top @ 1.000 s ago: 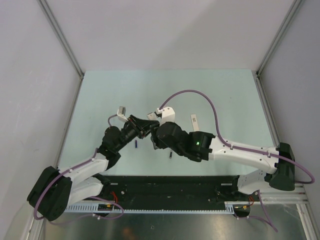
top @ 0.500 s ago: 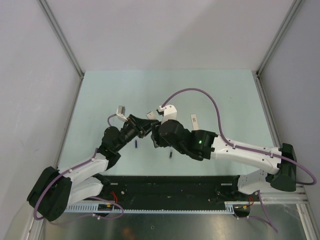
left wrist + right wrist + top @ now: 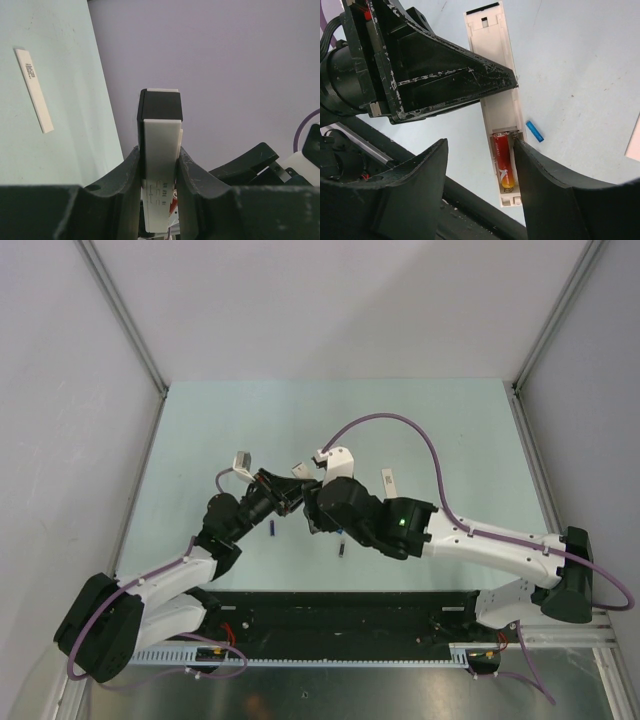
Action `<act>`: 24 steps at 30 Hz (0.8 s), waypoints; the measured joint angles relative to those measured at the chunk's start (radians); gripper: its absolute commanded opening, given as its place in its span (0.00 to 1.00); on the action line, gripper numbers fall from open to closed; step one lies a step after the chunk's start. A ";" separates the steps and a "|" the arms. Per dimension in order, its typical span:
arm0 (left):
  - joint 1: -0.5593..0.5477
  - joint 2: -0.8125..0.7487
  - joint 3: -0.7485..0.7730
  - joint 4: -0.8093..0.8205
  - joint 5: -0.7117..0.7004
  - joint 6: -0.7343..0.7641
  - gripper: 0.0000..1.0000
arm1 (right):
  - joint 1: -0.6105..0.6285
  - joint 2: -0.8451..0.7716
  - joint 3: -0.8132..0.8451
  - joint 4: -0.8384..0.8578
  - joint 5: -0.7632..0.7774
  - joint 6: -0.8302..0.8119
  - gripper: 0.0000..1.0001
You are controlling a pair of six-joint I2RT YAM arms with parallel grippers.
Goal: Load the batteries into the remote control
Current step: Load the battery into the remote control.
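Remote control (image 3: 487, 30) pinched in left gripper (image 3: 160, 152), open back exposed for loading; red battery (image 3: 502, 160) seated at 6 o'clock end; right gripper (image 3: 480, 145) open, empty.

- Pinches the remote control (image 3: 161, 127) with the left gripper (image 3: 159, 152), arm reaching inward.
- Points the right gripper (image 3: 480, 145) at it from the other side, jaws apart.

table (image 3: 420, 430): pale mint-green top, matte, under soft even light | back wall (image 3: 340, 300), left wall (image 3: 60, 440), right wall (image 3: 600, 460): plain pale grey panels | aluminium posts (image 3: 122, 315): one at each far corner | near edge: black strip (image 3: 340, 612), slotted cable duct (image 3: 330, 663), brushed metal sheet (image 3: 350, 698)
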 measured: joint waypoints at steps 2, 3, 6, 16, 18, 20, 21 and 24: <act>0.000 0.000 0.000 0.002 0.004 -0.004 0.00 | 0.000 0.000 0.005 -0.006 0.005 -0.010 0.61; 0.000 0.000 0.000 0.002 0.006 -0.010 0.00 | 0.000 0.001 0.009 -0.012 0.008 -0.016 0.61; 0.000 0.000 0.000 0.002 0.007 -0.018 0.00 | 0.000 0.011 0.030 -0.031 0.014 -0.032 0.61; 0.000 0.025 -0.009 0.003 0.007 -0.039 0.00 | -0.001 0.061 0.077 -0.080 0.037 -0.074 0.61; 0.000 0.031 -0.009 0.003 0.007 -0.044 0.00 | -0.001 0.068 0.083 -0.086 0.041 -0.080 0.62; 0.000 0.034 -0.009 0.003 0.007 -0.044 0.00 | -0.001 0.069 0.087 -0.093 0.048 -0.084 0.62; 0.000 0.035 -0.009 0.003 0.008 -0.045 0.00 | -0.001 0.069 0.090 -0.098 0.055 -0.088 0.62; 0.000 0.035 -0.009 0.003 0.014 -0.045 0.00 | -0.007 0.069 0.101 -0.116 0.072 -0.095 0.62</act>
